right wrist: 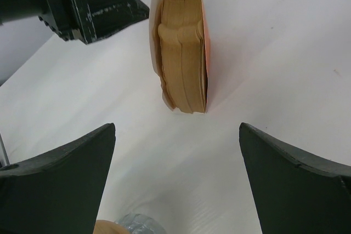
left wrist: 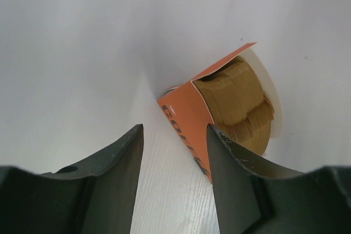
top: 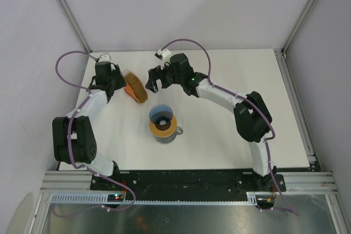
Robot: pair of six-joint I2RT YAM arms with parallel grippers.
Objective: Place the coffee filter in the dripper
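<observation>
Coffee filter stock, a stack of thin tan fan-shaped papers (right wrist: pixel 181 53), sits on edge inside the orange cardboard packet (top: pixel 135 86); no single sheet is out yet. The packet stands upright on the white table (top: pixel 219 146), its open mouth turned toward the right gripper (right wrist: pixel 176 130). That claw hangs just to the packet's right with its jaws spread wide and nothing between them. The left gripper (left wrist: pixel 174 135) is close on the packet's other side, jaws apart and empty.

I'd judge the step in hand to be peeling one paper off. The stepped outer edges at the mouth are the place to pinch. The right fingers should close on the outermost sheet only, while the left claw steadies the orange wall so the packet doesn't tip or slide.

Behind the packet the back wall is near, so a pull should come forward. On the packet's near side stands the blue ribbed translucent funnel dripper (top: pixel 162 114), on a tan-orange ring (top: pixel 170 129) above a clear glass carafe (top: pixel 164 138). Bare table lies to the packet's right.
</observation>
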